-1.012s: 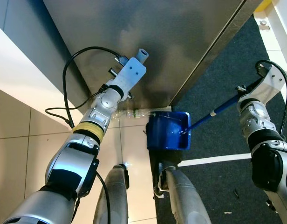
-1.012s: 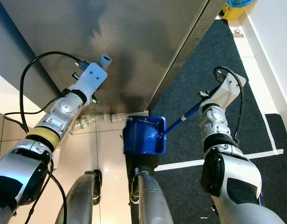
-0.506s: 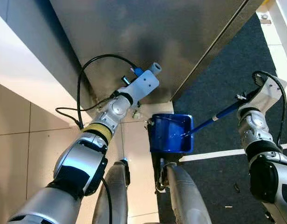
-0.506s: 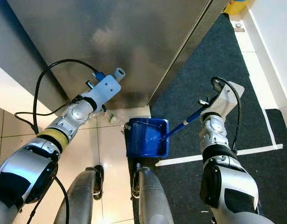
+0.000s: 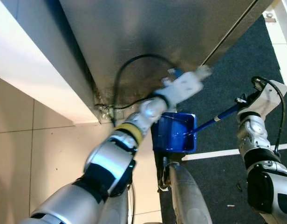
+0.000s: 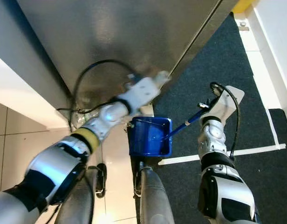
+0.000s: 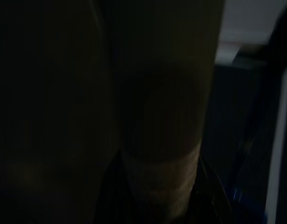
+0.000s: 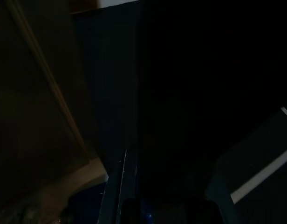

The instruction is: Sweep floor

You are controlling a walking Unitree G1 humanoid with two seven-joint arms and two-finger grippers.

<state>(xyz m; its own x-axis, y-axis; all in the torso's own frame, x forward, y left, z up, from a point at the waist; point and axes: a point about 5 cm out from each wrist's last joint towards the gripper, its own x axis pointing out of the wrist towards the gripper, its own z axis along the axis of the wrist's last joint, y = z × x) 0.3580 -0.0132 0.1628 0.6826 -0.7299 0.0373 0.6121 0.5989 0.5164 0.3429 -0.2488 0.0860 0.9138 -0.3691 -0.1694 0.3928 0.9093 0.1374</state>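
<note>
A blue dustpan (image 5: 174, 135) rests on the floor just ahead of my feet, at the seam between tile and dark carpet. Its blue handle (image 5: 218, 116) rises to the right into my right hand, below the white wrist (image 5: 267, 91); the fingers themselves are hidden, but the handle is held up. My left arm reaches across to the right, its blurred white wrist (image 5: 186, 85) over the dustpan's far edge. A crumpled clear plastic bottle (image 5: 105, 112) lies at the foot of the steel cabinet, left of the dustpan. Both wrist views are nearly black.
A tall steel cabinet (image 5: 157, 32) fills the space ahead. A white counter edge (image 5: 36, 70) runs along the left above beige tiles (image 5: 50, 149). Dark carpet (image 5: 236, 60) with a white tape line (image 5: 218, 153) lies on the right. My legs (image 5: 185, 196) stand behind the dustpan.
My left arm has swung to the right, from near the bottle to above the dustpan. The dustpan and right arm have held still. The view has shifted slightly.
</note>
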